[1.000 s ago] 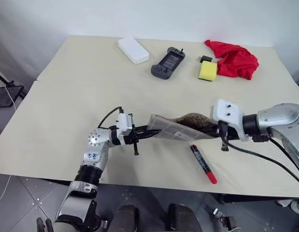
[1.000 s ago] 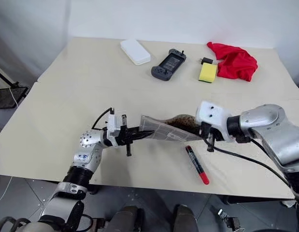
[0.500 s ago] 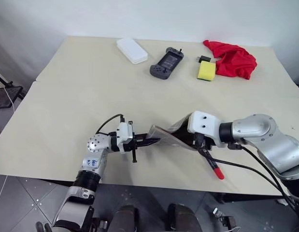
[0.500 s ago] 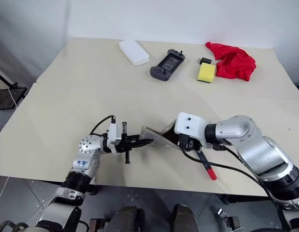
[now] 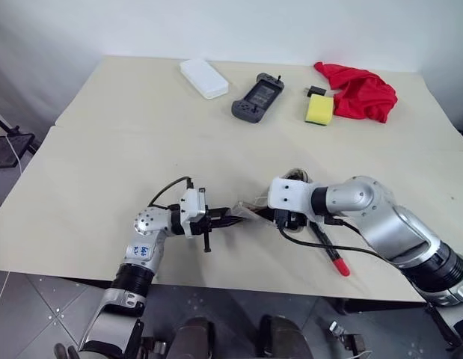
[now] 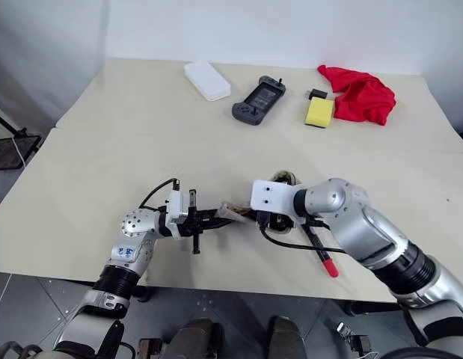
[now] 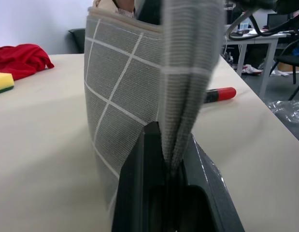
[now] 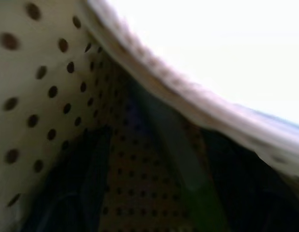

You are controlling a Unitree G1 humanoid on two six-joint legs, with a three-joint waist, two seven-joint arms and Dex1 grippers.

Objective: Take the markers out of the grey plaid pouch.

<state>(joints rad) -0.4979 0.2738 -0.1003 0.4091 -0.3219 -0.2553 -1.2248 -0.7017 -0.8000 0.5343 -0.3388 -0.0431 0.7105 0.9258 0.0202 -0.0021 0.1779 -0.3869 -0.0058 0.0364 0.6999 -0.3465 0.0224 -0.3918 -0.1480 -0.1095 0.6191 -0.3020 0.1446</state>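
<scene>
One grey plaid fabric pouch (image 7: 125, 82), one red-and-black marker (image 5: 327, 249), one flat white rectangular box (image 5: 205, 78), one dark grey handheld game controller (image 5: 258, 97), one yellow sponge block (image 5: 320, 109), one crumpled red cloth (image 5: 360, 91).

No text, label, brand, number or sign can be read on anything here; a small blue mark on the left arm (image 5: 139, 250) stays illegible.

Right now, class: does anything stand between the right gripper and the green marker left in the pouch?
Nothing visible: the right gripper reaches into the grey plaid pouch, and the green marker lies directly ahead between its fingers against the dotted lining.
</scene>
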